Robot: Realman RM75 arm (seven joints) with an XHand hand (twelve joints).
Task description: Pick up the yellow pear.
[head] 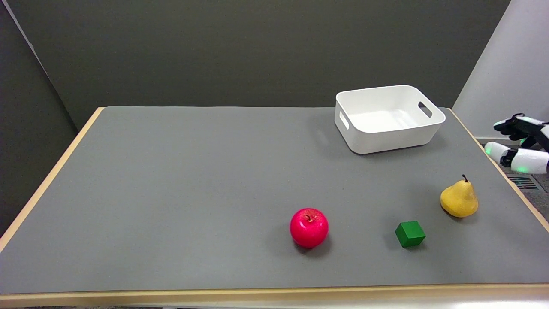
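So from my seat, the right hand [521, 143] is only just poking in at the right edge of the head view, out past the bench [171, 180] edge and up in the air. I can see a couple of fingers [497, 150] reaching left with a clear gap between the upper and lower ones, so they look spread, and there's nothing in them and nothing touching them. Most of the hand is cut off by the frame though.

The yellow pear [459, 200] is sitting upright on the grey bench near its right edge, stem up, below and a bit left of the hand, well apart from it. Nothing lies between the hand and the pear.

Other stuff: a green cube [410, 234] near the pear, to its lower left, not touching. A red apple [309, 228] further left of the cube. A white bin [388, 118] with cutout handles sits toward the back right, looks empty inside.
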